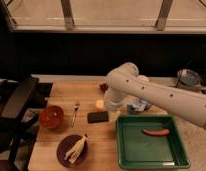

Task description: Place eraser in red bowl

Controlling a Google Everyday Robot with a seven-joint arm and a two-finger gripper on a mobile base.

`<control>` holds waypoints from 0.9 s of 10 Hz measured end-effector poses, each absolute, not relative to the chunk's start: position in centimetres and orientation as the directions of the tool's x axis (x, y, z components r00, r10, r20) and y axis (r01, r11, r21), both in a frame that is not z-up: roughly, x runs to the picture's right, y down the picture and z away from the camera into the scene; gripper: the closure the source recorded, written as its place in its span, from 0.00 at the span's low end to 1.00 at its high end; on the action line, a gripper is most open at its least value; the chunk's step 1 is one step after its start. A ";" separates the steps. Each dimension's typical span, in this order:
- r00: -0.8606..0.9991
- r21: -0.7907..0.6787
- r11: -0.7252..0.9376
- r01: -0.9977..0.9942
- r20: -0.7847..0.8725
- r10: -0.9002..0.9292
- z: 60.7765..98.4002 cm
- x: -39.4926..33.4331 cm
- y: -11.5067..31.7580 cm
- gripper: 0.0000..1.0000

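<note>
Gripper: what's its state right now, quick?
Gripper: shut on the eraser, between the red bowl and the green tray.

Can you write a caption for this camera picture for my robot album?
Robot's hand beside the dark eraser, halfway between the green tray and the red bowl.

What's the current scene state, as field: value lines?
gripper: well above the table, at the right end of the eraser, just left of the green tray
eraser: dark block, between tray and red bowl, not in bowl
red bowl: left side of table, apart from eraser
green tray: holds a red stick
purple plate: front of table, pale peel on it
task: eraser not yet in bowl
</note>
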State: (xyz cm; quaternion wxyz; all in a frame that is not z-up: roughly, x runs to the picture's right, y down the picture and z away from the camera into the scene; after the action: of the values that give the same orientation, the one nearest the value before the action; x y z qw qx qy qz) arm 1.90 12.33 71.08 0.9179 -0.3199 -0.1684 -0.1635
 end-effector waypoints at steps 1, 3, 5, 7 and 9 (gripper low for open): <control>0.867 -0.508 0.739 0.442 0.452 -0.209 70.9 -0.4 12.0 1.00; 0.857 -0.496 0.737 0.458 0.468 -0.218 70.8 -1.4 11.9 1.00; 0.854 -0.496 0.735 0.463 0.471 -0.220 70.8 -1.6 12.0 1.00; 0.854 -0.496 0.735 0.462 0.470 -0.220 70.8 -1.5 12.0 1.00; 0.845 -0.478 0.728 0.492 0.463 -0.267 70.7 -2.5 11.1 1.00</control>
State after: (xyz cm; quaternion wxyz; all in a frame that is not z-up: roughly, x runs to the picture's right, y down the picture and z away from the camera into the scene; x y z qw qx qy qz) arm -2.51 11.05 70.75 0.9110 -0.3044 -0.1847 -0.2084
